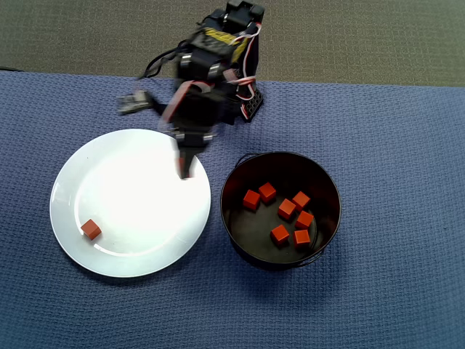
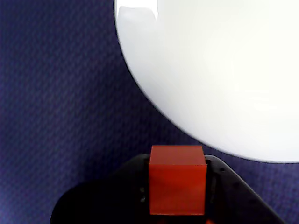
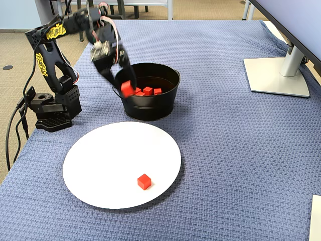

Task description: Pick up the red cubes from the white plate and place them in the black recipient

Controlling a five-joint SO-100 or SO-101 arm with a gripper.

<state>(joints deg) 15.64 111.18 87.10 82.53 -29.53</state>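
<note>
Well advanced, by the look of things: seven red cubes (image 1: 285,209) counted inside the black recipient (image 1: 330,190) in the overhead view, lying loose on its shiny floor; one more gripped cube (image 2: 177,179) pinched between the jaws of the gripper (image 3: 127,88), plain in the wrist view as a red block filling the gap; closed on it, then, neither wide nor empty. Carried aloft, seemingly between plate and pot; in the fixed view held just beside the pot's near rim, not yet over the opening; in the overhead view blurred over the right edge of the white plate (image 1: 76,167), so exact place hard to fix. Only one last cube (image 1: 91,229) left on the plate, near its lower left rim in the overhead view, well apart from the arm. Judged remaining: dropping the held cube into the pot, then one more fetch.

Around: a blue woven cloth (image 3: 225,150) over the whole table; a monitor stand (image 3: 278,75) far off on the right of the fixed view; the arm's base (image 3: 52,108) at the cloth's left edge with cables trailing. Nothing lying between plate and pot; only the pot's tall wall and thin wire handle to be cleared, likely the sole obstacle.
</note>
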